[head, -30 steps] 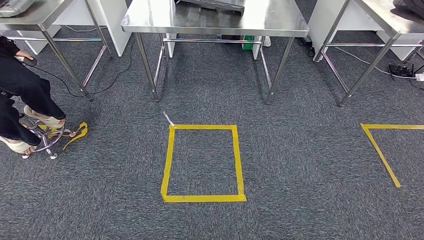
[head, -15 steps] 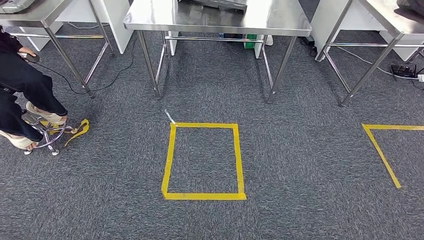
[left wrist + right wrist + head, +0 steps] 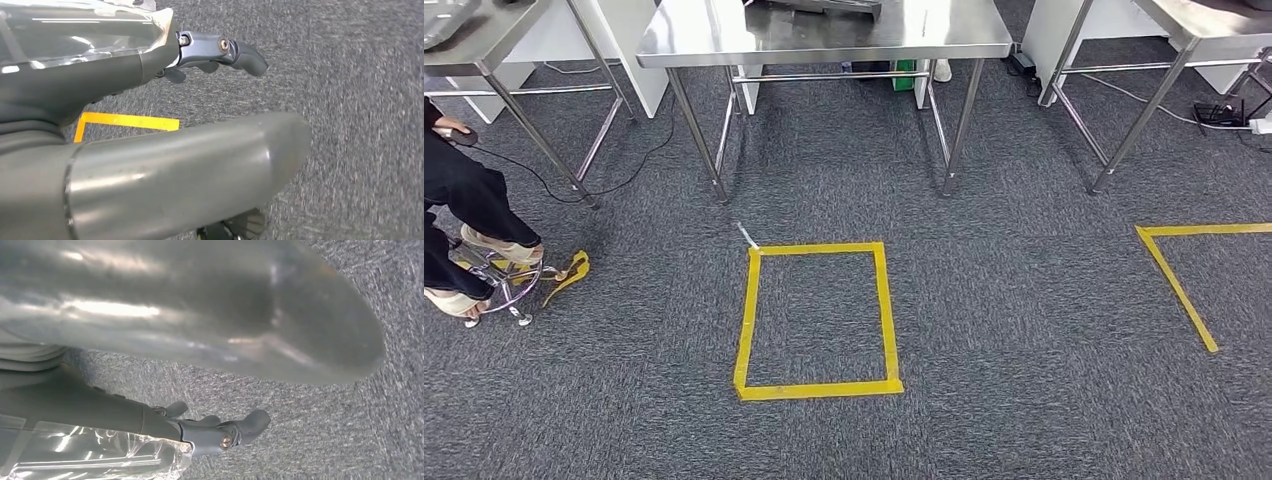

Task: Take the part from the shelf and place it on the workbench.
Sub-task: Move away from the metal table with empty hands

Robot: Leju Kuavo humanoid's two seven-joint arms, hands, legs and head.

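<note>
Partly cropped workbench (image 3: 824, 40) ahead

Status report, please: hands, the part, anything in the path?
Left hand, right hand: hanging over carpet, fingers out, holding nothing. Part not yet taken. Ahead: yellow tape square, steel table beyond; seated person at left.

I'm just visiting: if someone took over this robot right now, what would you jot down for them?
Left robot hand: hangs over carpet, fingers apart, holding nothing.
Right robot hand: the same.
Steel table stands ahead, beyond a yellow tape square; a person sits at the left.
Done: nothing yet, it seems.
Left: fetch the part from the shelf, set it on the workbench.
</note>
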